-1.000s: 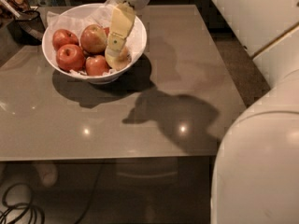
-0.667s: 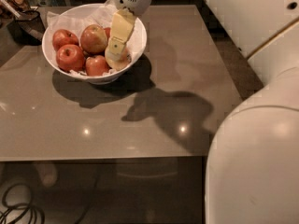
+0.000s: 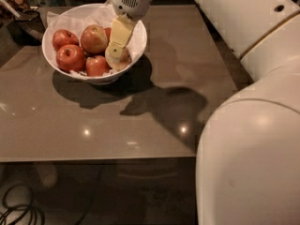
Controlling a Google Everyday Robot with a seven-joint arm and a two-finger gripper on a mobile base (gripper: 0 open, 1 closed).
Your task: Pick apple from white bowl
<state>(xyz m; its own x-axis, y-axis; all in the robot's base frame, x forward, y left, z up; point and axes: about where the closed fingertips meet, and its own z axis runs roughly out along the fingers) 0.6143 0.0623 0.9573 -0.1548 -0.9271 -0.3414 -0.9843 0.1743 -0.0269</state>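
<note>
On the desk [image 3: 103,125], the pincer [image 3: 116,49] sits at the right side of the bowl [image 3: 46,48] against the pale apple [image 3: 120,61], whether clenched I cannot tell; it should close squarely and lift straight, sparing the red apples [image 3: 70,57].

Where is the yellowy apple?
In the camera view, the pale apple lies on the right side of the white bowl, beside a red apple, with the gripper directly over it.

No legible text anywhere, even on hand [image 3: 117,55] in white bowl [image 3: 100,78]
</note>
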